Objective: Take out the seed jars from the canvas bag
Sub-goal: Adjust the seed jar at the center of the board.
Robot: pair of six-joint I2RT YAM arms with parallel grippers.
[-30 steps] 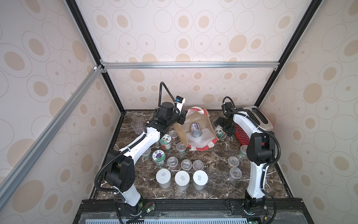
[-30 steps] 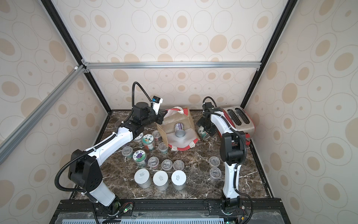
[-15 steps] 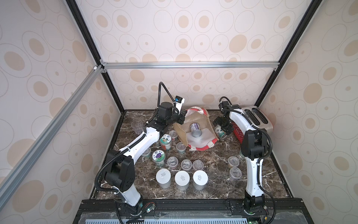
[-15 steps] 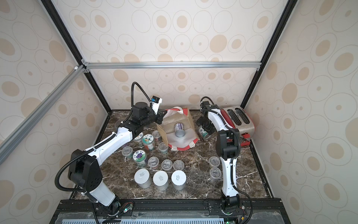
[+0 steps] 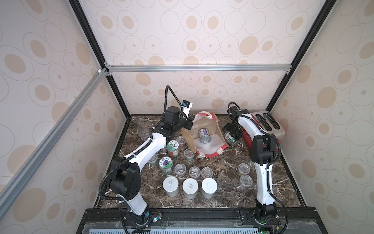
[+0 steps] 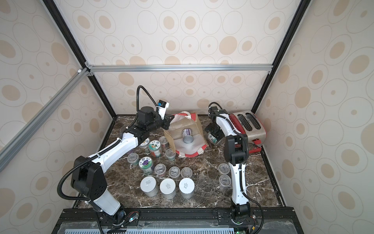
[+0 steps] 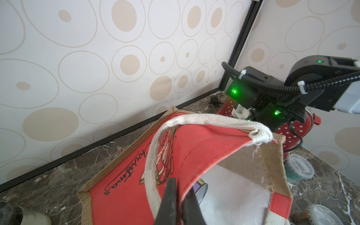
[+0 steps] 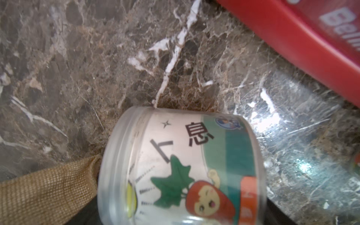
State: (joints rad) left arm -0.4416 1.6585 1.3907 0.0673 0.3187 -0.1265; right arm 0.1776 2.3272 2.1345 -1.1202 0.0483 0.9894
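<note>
At the back of the table, left gripper, clamped on the canvas bag rim, props it open, one seed jar lying inside; right gripper, closure unclear, sits over a cartoon-labelled jar beside the toaster, apparently placing it; next, reach squarely inside.

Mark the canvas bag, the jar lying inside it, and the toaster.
canvas bag (image 5: 210,124): in a top view, on its tan jute panel.
jar lying inside (image 5: 204,139): in a top view, on its round end.
toaster (image 6: 257,132): in a top view, on its metal side.
</note>
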